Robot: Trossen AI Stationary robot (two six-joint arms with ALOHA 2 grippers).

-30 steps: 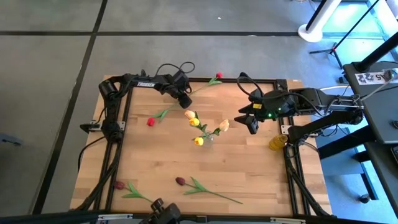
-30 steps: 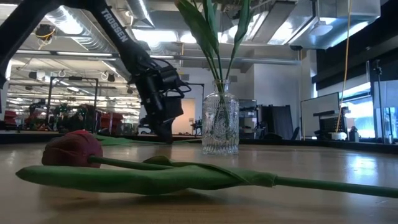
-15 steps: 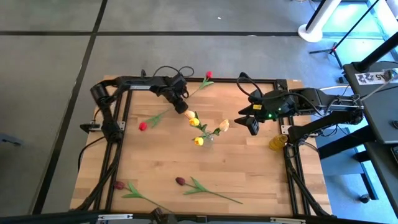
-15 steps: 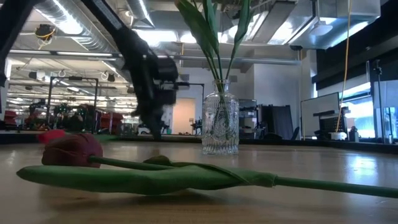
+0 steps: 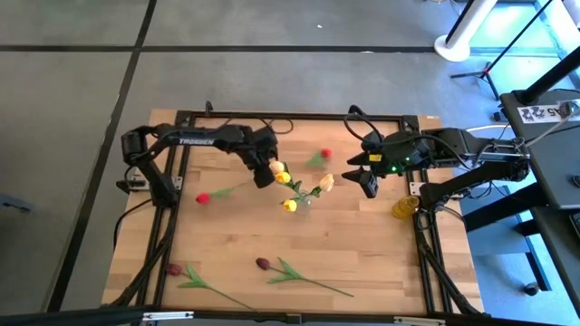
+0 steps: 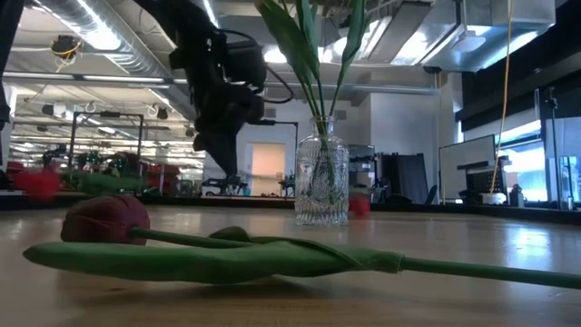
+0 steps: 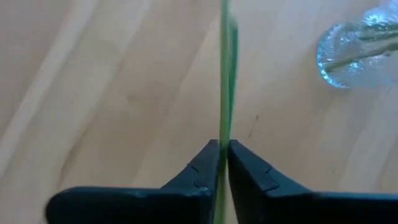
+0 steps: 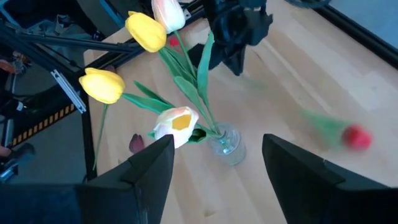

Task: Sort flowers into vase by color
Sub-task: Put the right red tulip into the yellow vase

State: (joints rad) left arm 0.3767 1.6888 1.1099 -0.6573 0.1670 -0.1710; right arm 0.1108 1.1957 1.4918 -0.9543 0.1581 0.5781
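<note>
My left gripper (image 5: 265,174) (image 6: 229,173) (image 7: 222,146) is shut on a thin green stem just left of the glass vase (image 5: 302,201) (image 6: 321,186) (image 8: 227,146). Two red tulip heads lie in line with it: one (image 5: 202,196) toward the table's left, one (image 5: 326,154) toward the right, blurred in the right wrist view (image 8: 354,137). The vase stands mid-table with yellow tulips (image 5: 284,177) and peach tulips (image 5: 326,182) in it. My right gripper (image 5: 367,181) (image 8: 217,180) waits open, right of the vase. My left gripper pinches the green stem (image 7: 222,124) between its two fingertips, coming from above and pointing down, fingers across the stem. The stem runs about level out of both sides of the pinch. Whether one stem or two sit in the pinch, I cannot tell.
Two dark maroon tulips lie near the table's near edge (image 5: 263,263) (image 5: 174,269); one fills the low view's foreground (image 6: 104,218). A yellow object (image 5: 405,206) sits by the right frame rail. Bare wood lies between the vase and the maroon tulips.
My left gripper has moved from near the far edge toward the near edge, stopping beside the vase, and has turned and closed. The held stem swung with it: the right red head came down from the far edge, and the left red head moved toward the near-left.
</note>
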